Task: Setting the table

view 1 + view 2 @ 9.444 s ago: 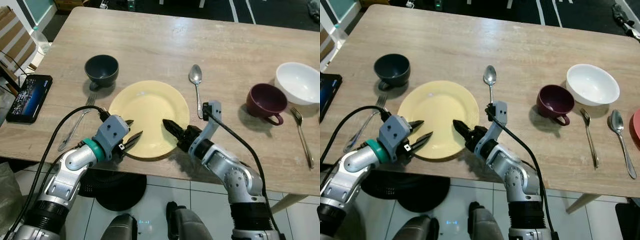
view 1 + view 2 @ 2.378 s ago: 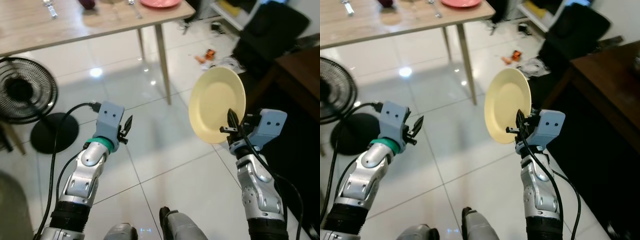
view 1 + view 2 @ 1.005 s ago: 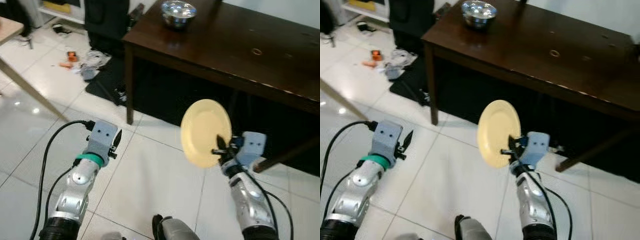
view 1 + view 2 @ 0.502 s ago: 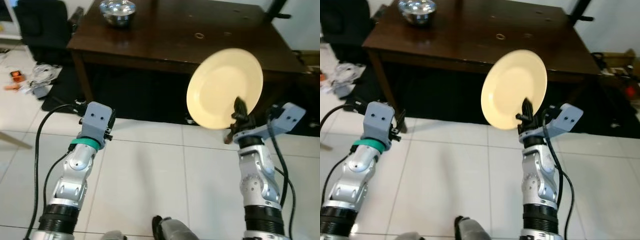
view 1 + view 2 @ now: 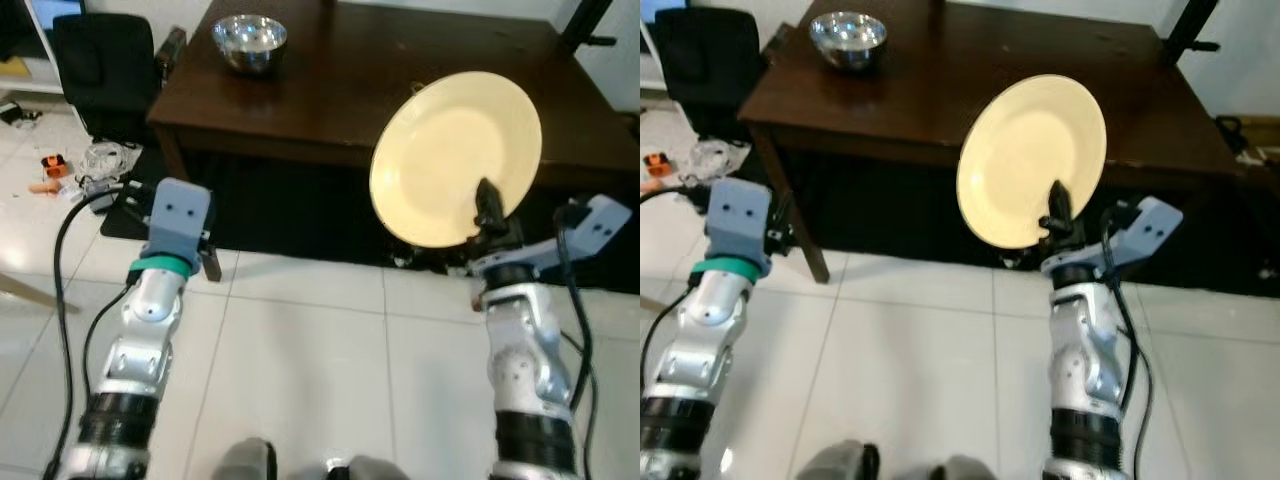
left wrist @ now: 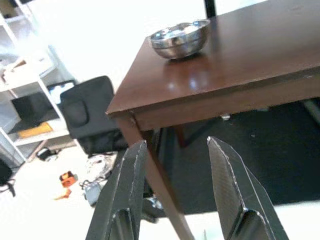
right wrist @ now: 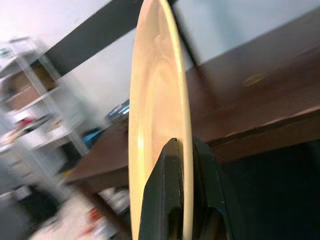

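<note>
The right gripper (image 5: 487, 200) is being kept clamped on the rim of the round pale-yellow plate (image 5: 455, 155), held upright above it; the dark wooden table (image 5: 400, 60) lies just beyond. The left gripper (image 6: 175, 190) is being held apart, empty.

Head stereo downward; wrists toward dark table (image 5: 330, 70)

A lived-in home room is showing here: a dark wooden tabletop (image 5: 400, 70) is carrying a shiny metal bowl (image 5: 249, 41), a black chair (image 5: 105, 70) is standing beside it, small clutter (image 5: 70, 175) is lying on the white tiled floor (image 5: 300, 360), and white shelving (image 6: 25, 100) is lining the wall.
</note>
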Robot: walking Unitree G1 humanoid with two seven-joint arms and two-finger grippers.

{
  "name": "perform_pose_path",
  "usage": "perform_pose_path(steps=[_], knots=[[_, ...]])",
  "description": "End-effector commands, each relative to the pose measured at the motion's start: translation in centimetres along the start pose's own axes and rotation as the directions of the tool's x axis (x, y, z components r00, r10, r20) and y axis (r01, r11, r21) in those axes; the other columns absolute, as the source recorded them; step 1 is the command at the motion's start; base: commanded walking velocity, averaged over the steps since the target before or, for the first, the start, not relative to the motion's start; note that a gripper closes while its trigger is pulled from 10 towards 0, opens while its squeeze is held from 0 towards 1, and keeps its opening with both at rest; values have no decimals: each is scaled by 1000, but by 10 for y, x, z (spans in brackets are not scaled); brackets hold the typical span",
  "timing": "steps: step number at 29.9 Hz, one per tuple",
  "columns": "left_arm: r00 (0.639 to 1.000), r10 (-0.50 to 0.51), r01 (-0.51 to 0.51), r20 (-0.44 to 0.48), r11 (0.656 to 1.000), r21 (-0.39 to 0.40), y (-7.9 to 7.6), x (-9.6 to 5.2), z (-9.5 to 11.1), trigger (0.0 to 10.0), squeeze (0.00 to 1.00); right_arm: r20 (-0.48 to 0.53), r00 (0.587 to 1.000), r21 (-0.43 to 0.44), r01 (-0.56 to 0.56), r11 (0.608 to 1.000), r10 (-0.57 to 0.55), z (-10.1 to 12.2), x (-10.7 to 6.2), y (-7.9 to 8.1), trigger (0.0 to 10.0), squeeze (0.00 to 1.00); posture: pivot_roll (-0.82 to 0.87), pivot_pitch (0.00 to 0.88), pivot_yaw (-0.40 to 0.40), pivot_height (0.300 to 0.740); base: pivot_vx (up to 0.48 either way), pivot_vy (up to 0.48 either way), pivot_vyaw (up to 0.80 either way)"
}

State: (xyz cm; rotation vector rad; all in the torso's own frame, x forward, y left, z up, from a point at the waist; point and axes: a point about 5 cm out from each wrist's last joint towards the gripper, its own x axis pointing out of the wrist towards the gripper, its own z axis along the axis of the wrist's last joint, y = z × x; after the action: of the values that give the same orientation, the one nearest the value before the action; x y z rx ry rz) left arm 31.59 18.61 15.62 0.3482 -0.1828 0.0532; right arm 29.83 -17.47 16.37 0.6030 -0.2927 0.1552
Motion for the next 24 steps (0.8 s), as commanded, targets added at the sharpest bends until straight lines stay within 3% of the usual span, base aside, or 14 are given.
perform_pose_path(steps=[1, 24], knots=[[1000, -7, 7, 3, 1000, 8, -4, 0, 1, 10000, 0, -8, 1000, 50, -23, 999, 23, 2, -3, 2, 10000, 0, 42, 27, 7, 740, 435, 0, 0], [999, -16, 16, 28, 999, 31, -8, 0, 5, 10000, 0, -61, 996, 87, -58, 994, 64, -4, -5, 8, 10000, 0, 44, 28, 6, 740, 433, 0, -59]])
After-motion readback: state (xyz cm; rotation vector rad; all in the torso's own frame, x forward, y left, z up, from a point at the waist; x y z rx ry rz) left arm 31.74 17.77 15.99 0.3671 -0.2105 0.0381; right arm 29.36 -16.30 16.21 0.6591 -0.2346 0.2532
